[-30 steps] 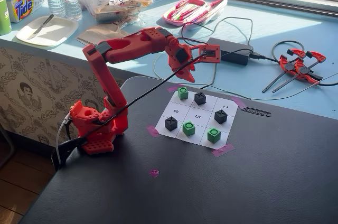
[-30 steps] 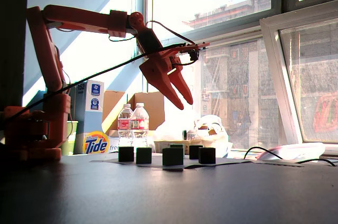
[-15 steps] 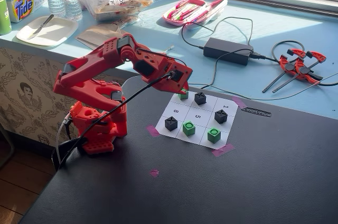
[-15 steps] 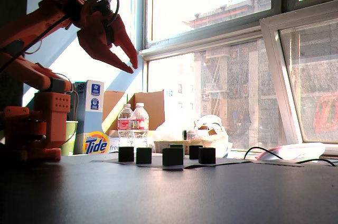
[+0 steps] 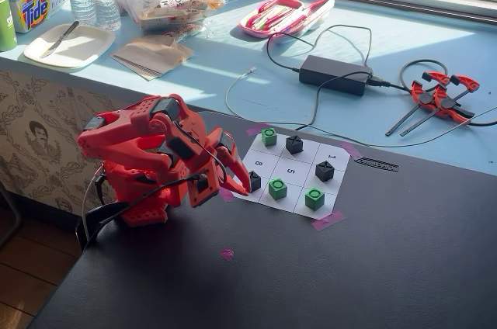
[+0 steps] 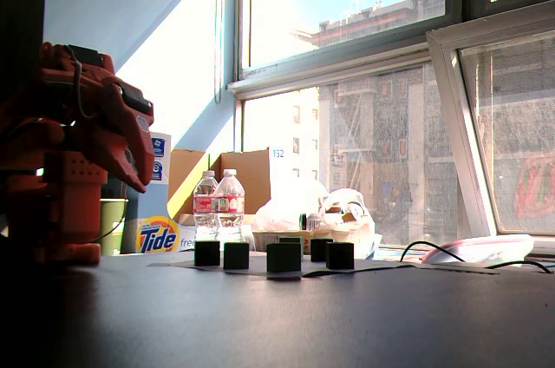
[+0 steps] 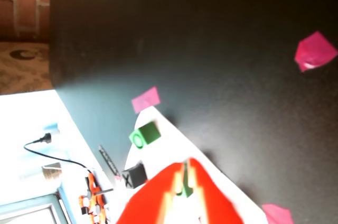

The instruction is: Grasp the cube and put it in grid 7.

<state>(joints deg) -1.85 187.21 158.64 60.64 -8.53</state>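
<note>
The red arm's jaws [image 5: 235,183] hang low over the near-left edge of the white numbered sheet [image 5: 304,160] on the dark worktop [image 5: 373,267]. In the wrist view the jaws [image 7: 186,168] stand slightly apart with a sliver of green showing through the gap. Whether that green touches either finger cannot be told. In a fixed view all three green cubes sit on the sheet, free of the jaws. Each is small and bright green, and where a top face shows, it carries a dark ring. The nearest green cube [image 5: 277,188] lies just beyond the jaws, past a black cube [image 5: 254,181] that sits right beside the fingertips. A second green cube [image 5: 314,199] is farther along the same row. The third green cube [image 5: 269,136] is in the far corner cell next to a pink tape tab [image 7: 146,99], and its ring is plain in a fixed view. Printed "8", "5" and "1" are readable, but no "7" can be read.
</note>
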